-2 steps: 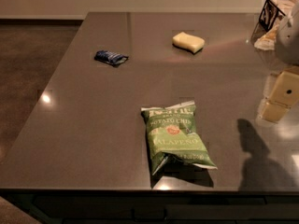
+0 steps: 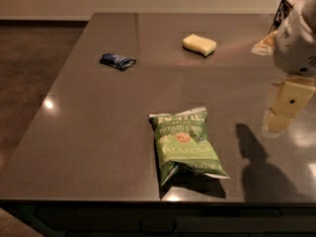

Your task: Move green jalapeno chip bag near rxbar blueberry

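Green jalapeno chip bag [image 2: 187, 147] lies flat on the counter [image 2: 98, 147] near the front edge, left of the tool and closer to the camera than it. The white top band points away and the bottom seam points toward the edge. Nothing touches the bag. Handling judgement: it looks light, air-puffed, crinkly and soft, with film that is likely slick and contents that are brittle. A hard squeeze on the belly could crush chips or let the bag slip out. Best hold is probably across the narrow width at mid-body, or on the crimped top band, with gentle closure and a low carry. Tool [image 2: 285, 110] hangs over the counter's right side, well apart from the bag, with nothing seen in it. Released or clenched: cannot tell. Rxbar blueberry [image 2: 117, 60] sits far to the tool's left and beyond it, well apart from the bag. 1 non-task item, a pale yellow block [image 2: 199, 44], lies further back, also left of the tool.
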Robot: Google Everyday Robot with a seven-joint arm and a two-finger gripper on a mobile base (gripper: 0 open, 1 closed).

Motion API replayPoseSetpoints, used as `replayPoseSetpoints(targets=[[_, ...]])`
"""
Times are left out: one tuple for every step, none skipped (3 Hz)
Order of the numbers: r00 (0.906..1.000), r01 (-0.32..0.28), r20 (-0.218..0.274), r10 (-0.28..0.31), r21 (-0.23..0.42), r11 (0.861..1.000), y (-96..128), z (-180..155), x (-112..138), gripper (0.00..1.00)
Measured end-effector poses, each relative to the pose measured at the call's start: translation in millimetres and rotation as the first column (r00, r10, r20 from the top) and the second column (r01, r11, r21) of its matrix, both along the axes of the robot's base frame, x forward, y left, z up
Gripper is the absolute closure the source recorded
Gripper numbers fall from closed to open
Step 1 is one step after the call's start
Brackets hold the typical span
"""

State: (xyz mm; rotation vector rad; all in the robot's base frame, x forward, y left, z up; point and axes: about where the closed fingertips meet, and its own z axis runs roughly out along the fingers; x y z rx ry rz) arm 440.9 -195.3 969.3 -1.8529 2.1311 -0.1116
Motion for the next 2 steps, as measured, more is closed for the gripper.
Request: replayPoseSetpoints(targets=[[0.9766,-0.212,-0.044,0.210,-0.031,0.977,35,-23,4,0.00],[0.8846,-0.460,-0.108,0.454,-0.045,0.887,71,-49,1,0.00]])
